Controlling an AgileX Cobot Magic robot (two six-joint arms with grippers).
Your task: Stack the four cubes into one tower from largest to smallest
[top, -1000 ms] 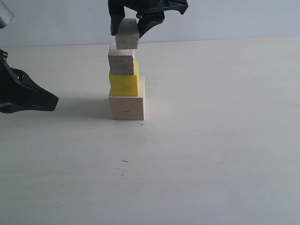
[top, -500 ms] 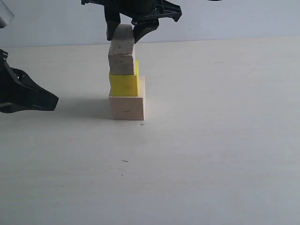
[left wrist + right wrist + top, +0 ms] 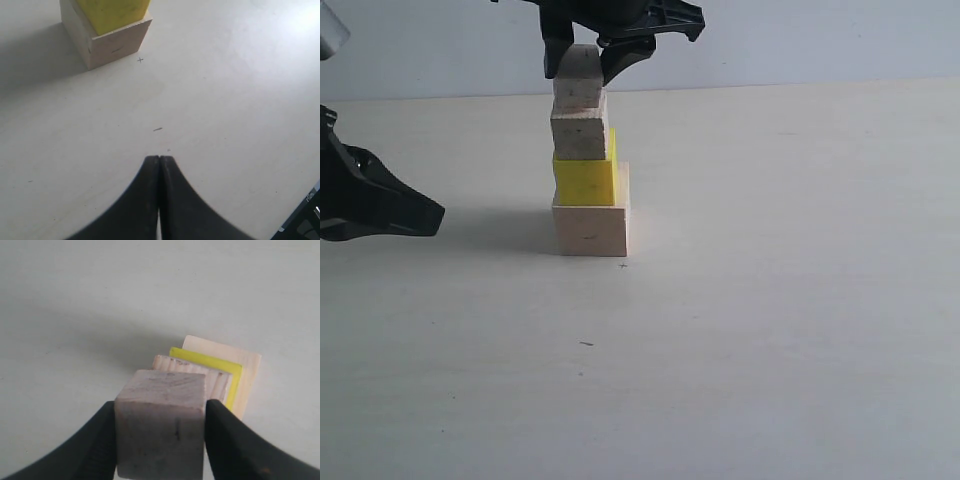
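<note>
On the left of the exterior view, the left gripper [image 3: 433, 213] sits high above the table [image 3: 770, 330]. Its two fingers are pressed tight together with nothing between them. It is well apart from the tower and points toward it.

In the middle stands the tower. The large cube [image 3: 590, 228] is at the bottom. The yellow cube [image 3: 584, 180] is on it, and the medium cube [image 3: 580, 135] is on the yellow one. The small cube [image 3: 578, 90] is on the very top, and its bottom looks like it touches the medium cube. I cannot tell if it rests there with all its weight.

The right gripper [image 3: 581, 72] comes down from above and pinches the small cube, one finger on each side. In the right wrist view the fingers [image 3: 100, 440] hug the cube's two sides snugly.

The thing that matters is how the small cube sits over the medium cube. It is right on top, not off to one side. In the exterior view, all four cubes line up on their left sides, so the steps show only on the right.

The right arm is the far one. I think it should open gently and go straight up, so it does not bump the tower.
</note>
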